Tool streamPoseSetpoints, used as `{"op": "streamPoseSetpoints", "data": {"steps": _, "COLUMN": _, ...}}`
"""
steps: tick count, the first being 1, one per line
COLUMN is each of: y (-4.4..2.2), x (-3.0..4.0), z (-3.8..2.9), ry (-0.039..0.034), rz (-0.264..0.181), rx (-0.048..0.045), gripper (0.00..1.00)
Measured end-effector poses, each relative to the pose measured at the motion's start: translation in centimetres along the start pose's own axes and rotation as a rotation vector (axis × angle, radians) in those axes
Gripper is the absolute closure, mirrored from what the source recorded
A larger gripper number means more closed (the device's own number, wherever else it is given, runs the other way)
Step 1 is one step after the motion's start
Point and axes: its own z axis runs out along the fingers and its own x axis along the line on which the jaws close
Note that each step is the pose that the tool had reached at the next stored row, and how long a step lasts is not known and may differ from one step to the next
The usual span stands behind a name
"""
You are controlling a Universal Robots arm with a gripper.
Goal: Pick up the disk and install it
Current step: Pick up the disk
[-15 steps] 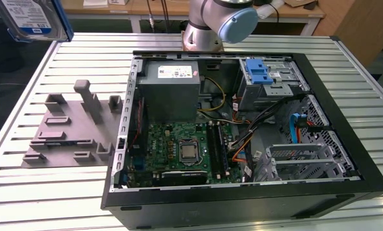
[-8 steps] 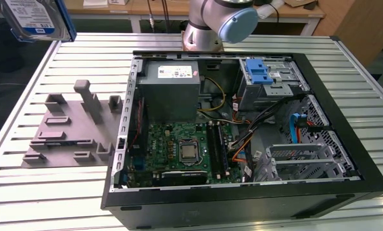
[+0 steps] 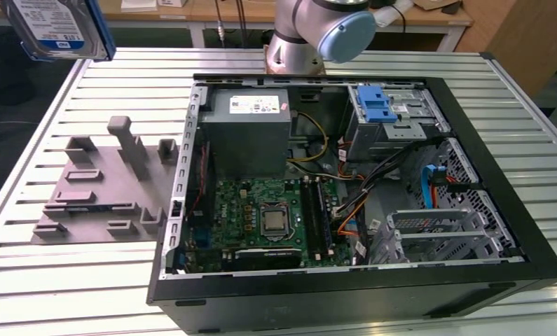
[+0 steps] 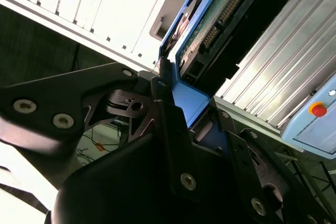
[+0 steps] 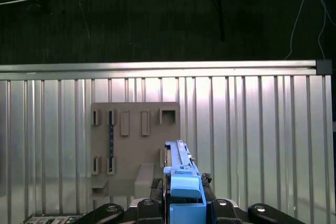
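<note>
**One drive held aloft, well clear of the open case**

One look from across the room says the disk (image 3: 54, 28) is off the table (image 3: 35, 280). It hangs high at the far corner on the exterior view's left, label face showing, blue caddy framing it. In the first wrist view the gripper (image 5: 184, 205) has its jaws clamped around the caddy's end, one on each side. The disk stands edge-on from them, its long axis running straight out from the tool. Beneath it in that view lies the grey holder plate (image 5: 135, 148), flat on the slatted table.

What matters here is the offset. The open computer case (image 3: 353, 290) sits to the exterior view's right of the disk. The blue-latched drive cage (image 3: 386, 112) is at the case's far right corner, with the grey power-supply box (image 3: 250, 133) lying between cage and disk. I judge the pick done and the disk well apart from the cage, not yet lined up with it.
</note>
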Motion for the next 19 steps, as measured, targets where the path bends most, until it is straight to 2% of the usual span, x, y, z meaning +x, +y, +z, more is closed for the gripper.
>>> {"op": "streamPoseSetpoints", "data": {"steps": 19, "y": -1.23, "x": -0.04, "z": -0.01, "ry": 0.0, "rz": 0.0, "rx": 0.0, "gripper": 0.64}}
